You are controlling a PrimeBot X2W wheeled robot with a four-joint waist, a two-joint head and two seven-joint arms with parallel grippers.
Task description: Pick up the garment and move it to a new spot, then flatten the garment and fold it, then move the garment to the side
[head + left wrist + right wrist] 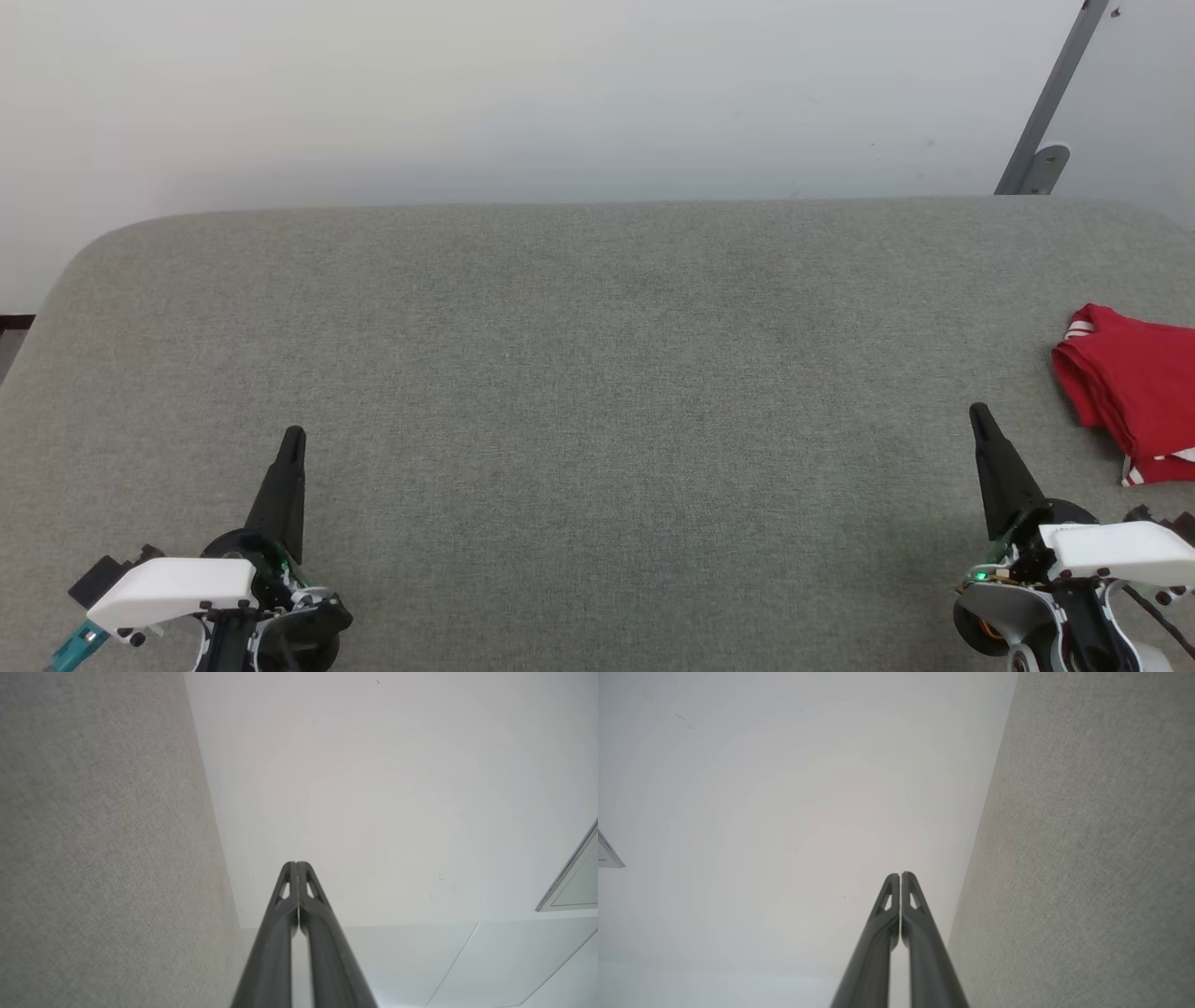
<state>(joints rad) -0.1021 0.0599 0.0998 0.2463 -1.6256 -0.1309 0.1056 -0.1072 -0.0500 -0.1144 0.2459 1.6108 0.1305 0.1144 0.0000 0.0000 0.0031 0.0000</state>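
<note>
Red garment [1134, 392] lying at the right edge of the frame, both tools clenched and empty.

The garment, bright red with white-and-red striped trim at its upper left corner and along its lower edge, is seen folded into a compact, layered bundle on the grey fabric-covered table [597, 373], partly cut off by the frame's right edge. The left tool [292, 439] is held at the lower left and the right tool [978, 413] at the lower right, each with its two dark fingers pressed together and nothing gripped. The same shut tips are shown in the wrist views. The right tool is placed near the garment but apart from it. A white wall [560, 93] is seen beyond the table, and a grey metal strut [1050, 103] at the upper right.
</note>
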